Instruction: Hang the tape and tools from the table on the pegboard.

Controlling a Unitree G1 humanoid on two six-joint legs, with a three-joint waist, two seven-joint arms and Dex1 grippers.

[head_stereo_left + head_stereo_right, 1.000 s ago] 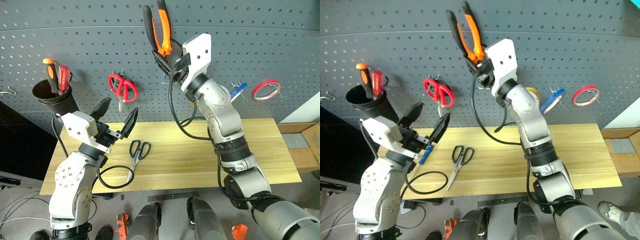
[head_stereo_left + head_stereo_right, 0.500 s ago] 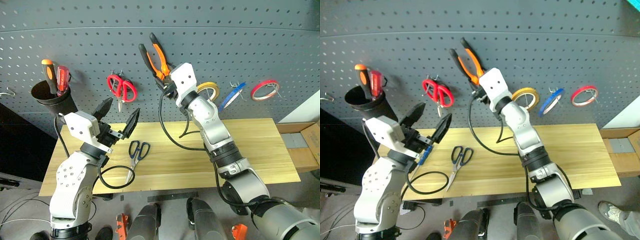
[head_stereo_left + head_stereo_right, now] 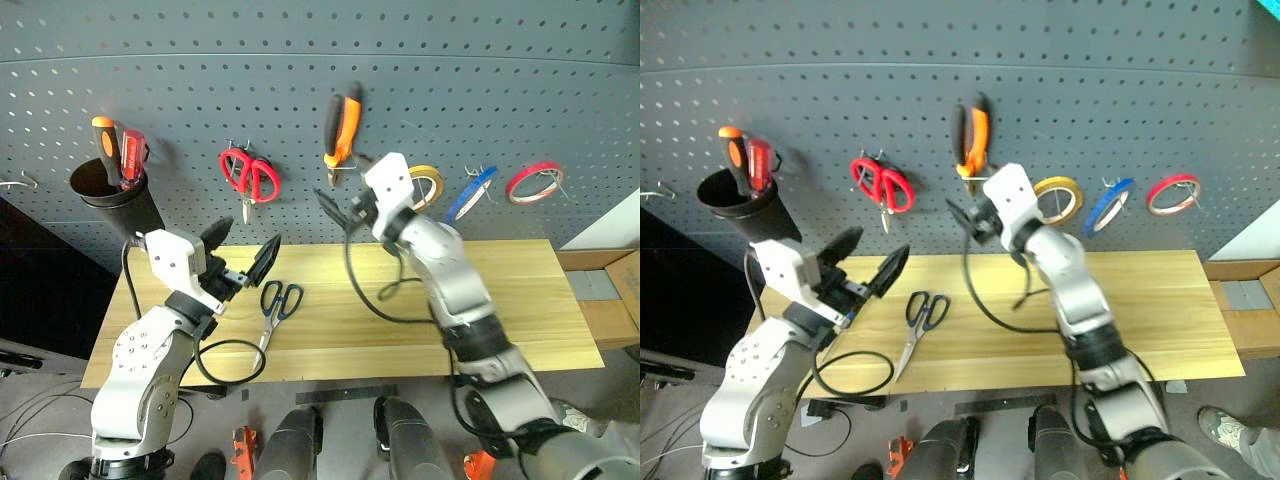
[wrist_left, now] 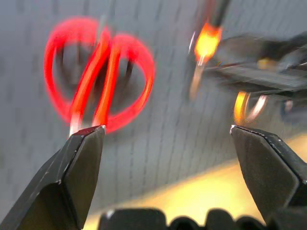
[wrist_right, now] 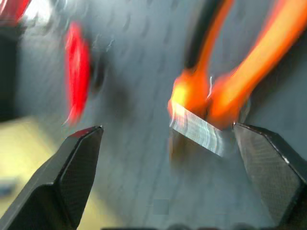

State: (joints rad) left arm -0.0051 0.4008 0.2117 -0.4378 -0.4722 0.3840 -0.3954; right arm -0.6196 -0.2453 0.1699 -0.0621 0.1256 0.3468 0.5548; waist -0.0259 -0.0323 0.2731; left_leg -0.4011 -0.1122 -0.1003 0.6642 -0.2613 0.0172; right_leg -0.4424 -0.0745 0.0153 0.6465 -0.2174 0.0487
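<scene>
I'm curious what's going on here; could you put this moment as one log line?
pliers: hanging on pegboard | right gripper: open, below pliers | left gripper: open, empty | dark scissors: on table

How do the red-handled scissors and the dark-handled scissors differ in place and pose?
The red-handled scissors hang on the pegboard, while the dark-handled scissors lie flat on the table. The red pair has its handles up and blades pointing down; the dark pair has its handles toward the pegboard and blades toward the table's near edge. Both pairs are closed, and no end effector touches them.
</scene>
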